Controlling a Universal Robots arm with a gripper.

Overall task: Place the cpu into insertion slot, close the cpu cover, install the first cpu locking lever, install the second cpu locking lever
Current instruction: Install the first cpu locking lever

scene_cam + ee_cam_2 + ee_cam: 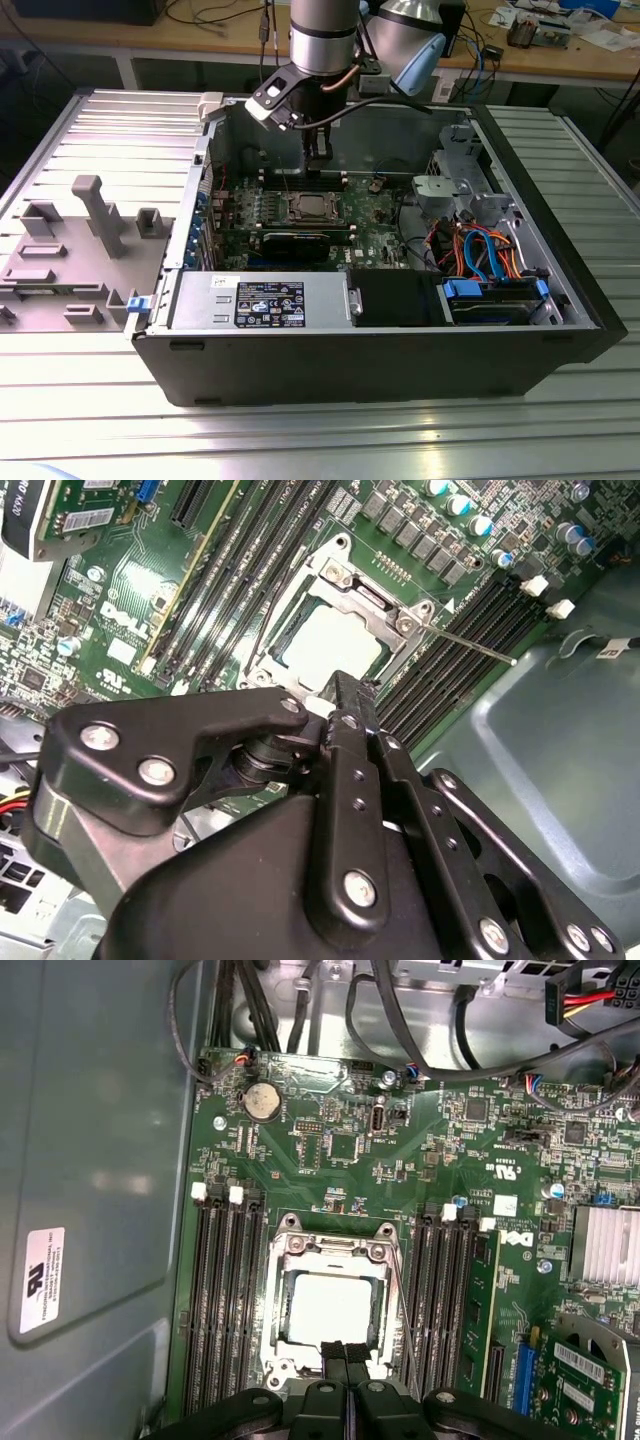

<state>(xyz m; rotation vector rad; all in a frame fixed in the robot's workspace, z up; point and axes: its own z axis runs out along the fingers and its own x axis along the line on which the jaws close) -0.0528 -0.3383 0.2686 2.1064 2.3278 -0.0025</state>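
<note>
The cpu (312, 207) lies flat in the insertion slot (288, 209) on the green motherboard, its pale metal top showing in both wrist views (335, 640) (330, 1305). The silver cpu cover (328, 1252) (375, 602) lies down around it, framing the chip. One thin wire locking lever (470, 646) stands raised, pointing up from the socket's corner. A second lever (400, 1305) runs along the socket's side. My gripper (318, 158) hangs just above the socket's edge, fingers together and holding nothing (340, 685) (346, 1352).
Black memory slots (225, 1300) flank the socket on both sides. A long black expansion card (300, 240) lies in front of it. Coloured cables (480, 250) and a drive cage fill the case at the exterior view's right. A grey fixture tray (70, 240) sits outside on the left.
</note>
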